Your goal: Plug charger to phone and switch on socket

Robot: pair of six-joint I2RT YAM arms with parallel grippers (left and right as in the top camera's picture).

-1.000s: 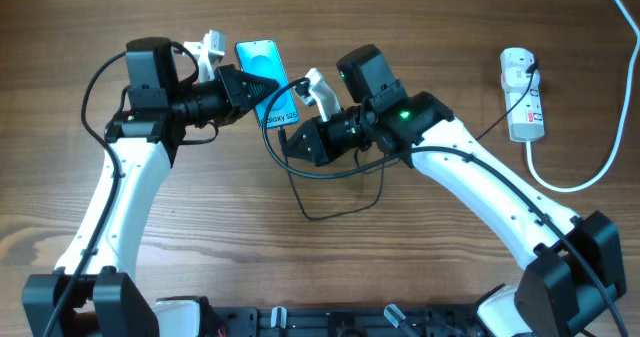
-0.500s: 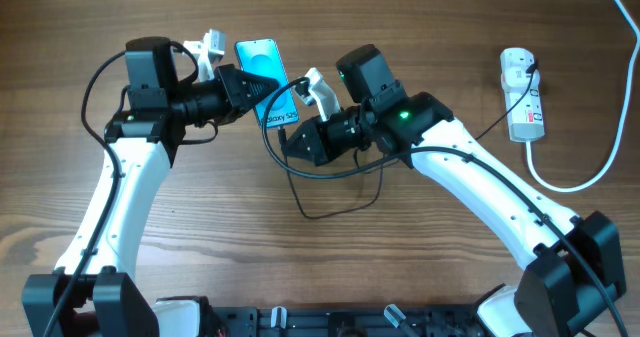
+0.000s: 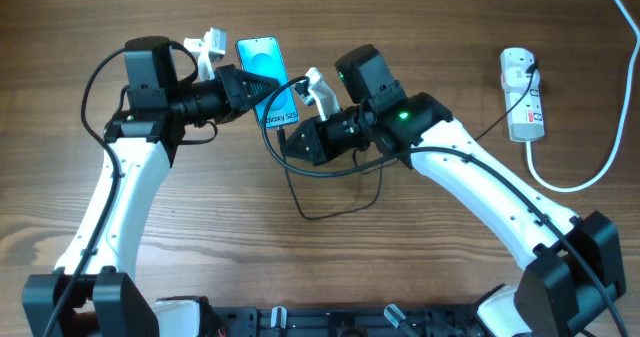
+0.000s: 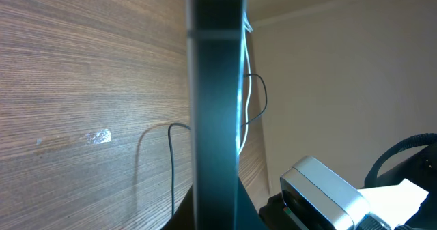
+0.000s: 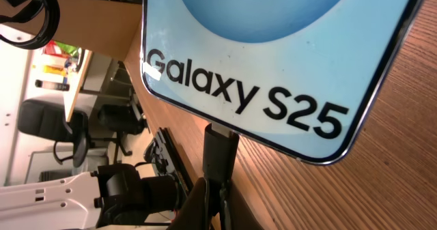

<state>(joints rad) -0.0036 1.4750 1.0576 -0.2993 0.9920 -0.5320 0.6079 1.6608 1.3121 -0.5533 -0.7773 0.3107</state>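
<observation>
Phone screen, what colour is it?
The phone is light blue, black lettering; best in right wrist view.

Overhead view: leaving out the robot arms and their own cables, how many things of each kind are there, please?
Phone: 1
Charger cable: 1
Power strip: 1
White cord: 1, if the piece in the top right corner belongs to the same cord; I cannot tell.
Total: 4

table (image 3: 230, 247): showing matt wood with fine straight grain
phone (image 5: 273, 46): gleaming as smooth glossy glass, edge catching light
charger (image 5: 220, 155): looking like matt black plastic at the plug
socket (image 3: 524, 102): appearing as smooth white plastic
arm shells (image 3: 500, 202): shining faintly, smooth white plastic
</observation>
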